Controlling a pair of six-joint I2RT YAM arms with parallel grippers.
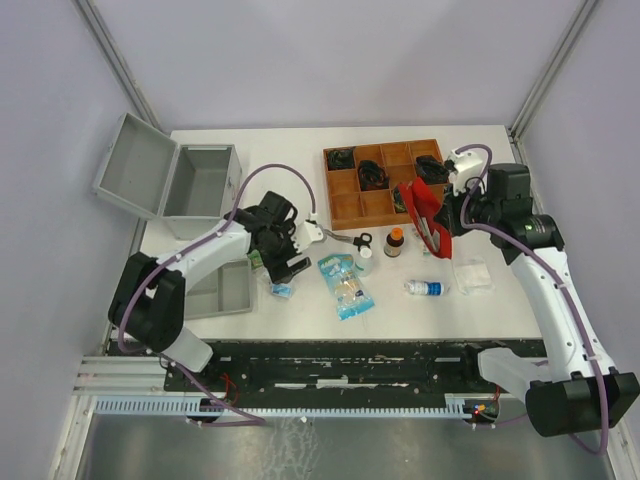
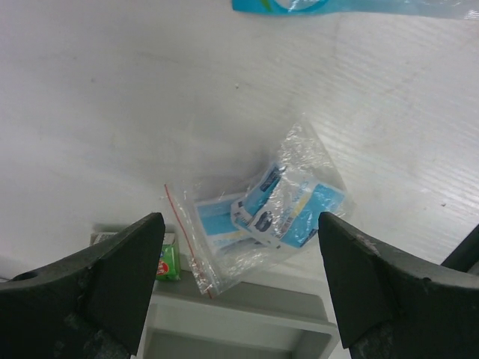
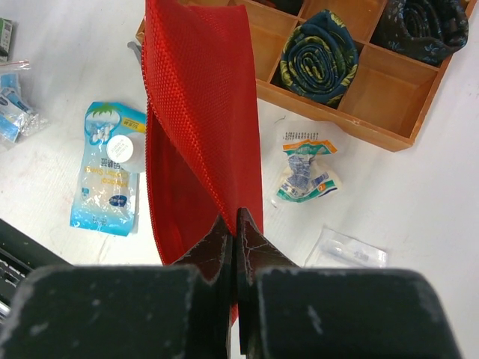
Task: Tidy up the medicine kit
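Note:
The medicine kit (image 1: 205, 180) is a silver-grey metal case at the back left, with its lid (image 1: 135, 165) swung open. My left gripper (image 1: 284, 272) hangs open over a clear zip bag of blue sachets (image 2: 262, 213), its fingers (image 2: 112, 277) standing wide on either side without touching it. The bag's corner overlaps the rim of a grey tray (image 2: 239, 307). Above the table's right side, my right gripper (image 3: 236, 224) is shut on the edge of a red mesh pouch (image 3: 202, 127), which hangs unzipped (image 1: 425, 215).
A brown wooden compartment tray (image 1: 385, 180) holds dark rolled patterned cloths. On the table lie a blue packet (image 1: 345, 285), a brown bottle (image 1: 395, 242), a white bottle (image 1: 365, 258), a lying bottle (image 1: 428, 288), a gauze packet (image 1: 472, 272) and scissors (image 1: 355, 240). A green packet (image 2: 168, 258) sits by the grey tray.

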